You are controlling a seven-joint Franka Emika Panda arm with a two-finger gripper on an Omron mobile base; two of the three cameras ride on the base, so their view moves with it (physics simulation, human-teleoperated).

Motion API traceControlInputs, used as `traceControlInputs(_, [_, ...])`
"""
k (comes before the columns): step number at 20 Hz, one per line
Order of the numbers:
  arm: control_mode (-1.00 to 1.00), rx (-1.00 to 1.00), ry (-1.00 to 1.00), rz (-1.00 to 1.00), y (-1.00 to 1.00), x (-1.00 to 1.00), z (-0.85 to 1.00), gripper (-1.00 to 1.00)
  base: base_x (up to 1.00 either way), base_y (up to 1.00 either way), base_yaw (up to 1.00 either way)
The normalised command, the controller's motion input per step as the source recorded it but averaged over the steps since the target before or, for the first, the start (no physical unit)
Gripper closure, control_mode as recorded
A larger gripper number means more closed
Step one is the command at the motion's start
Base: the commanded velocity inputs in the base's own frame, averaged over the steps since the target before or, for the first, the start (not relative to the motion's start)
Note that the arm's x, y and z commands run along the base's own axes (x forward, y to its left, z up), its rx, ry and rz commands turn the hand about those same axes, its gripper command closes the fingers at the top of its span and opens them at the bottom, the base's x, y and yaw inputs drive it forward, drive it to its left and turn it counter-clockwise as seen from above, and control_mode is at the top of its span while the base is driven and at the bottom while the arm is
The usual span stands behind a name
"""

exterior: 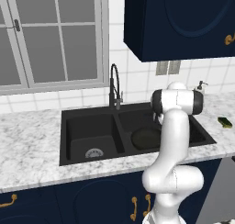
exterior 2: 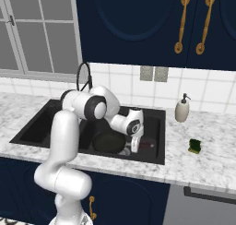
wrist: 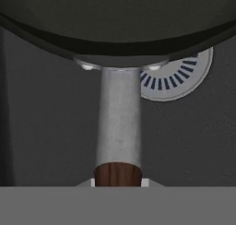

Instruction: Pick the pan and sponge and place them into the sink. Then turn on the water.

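A white marble bench (exterior: 27, 145) runs under a paned window (exterior: 50, 35) and dark blue wall cabinets (exterior 2: 138, 21), with white tile behind. Set into it is the sink (exterior: 87, 117), matte black with two basins and a centre divider.

The pan (exterior 2: 108, 141) lies inside the basin nearer the sponge, round and black; from the left base camera it shows as a dark disc (exterior: 146, 138) just beside the arm. Through the hand camera its rim (wrist: 115, 39) spans the top, a grey metal neck runs down to the red-brown handle (wrist: 118, 174), and a round metal drain (wrist: 177, 79) peeks out below the pan.

The claw (exterior 2: 134, 145) reaches down into that basin over the handle; whether its fingers are clamped on it or apart cannot be told.

The sponge (exterior 2: 195, 146) sits on the bench well apart from the sink, with a beige soap dispenser (exterior 2: 182, 109) behind it by the wall. The gooseneck faucet (exterior: 114, 87) stands behind the divider.
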Motion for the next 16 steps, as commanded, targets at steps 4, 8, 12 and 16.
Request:
traceControlInputs(4, [-1.00,0.00,0.00,0.00,-0.06,0.38,-0.36,1.00,0.00,0.00,0.00])
traceControlInputs(8, [-1.00,0.00,0.00,0.00,-0.04,0.36,-0.35,1.00,0.00,0.00,0.00])
traceControlInputs(12, [-1.00,0.00,0.00,0.00,-0.03,0.36,-0.34,1.00,0.00,0.00,0.00])
traceControlInputs(16, [-1.00,0.00,0.00,0.00,-0.02,0.34,-0.34,1.00,0.00,0.00,0.00])
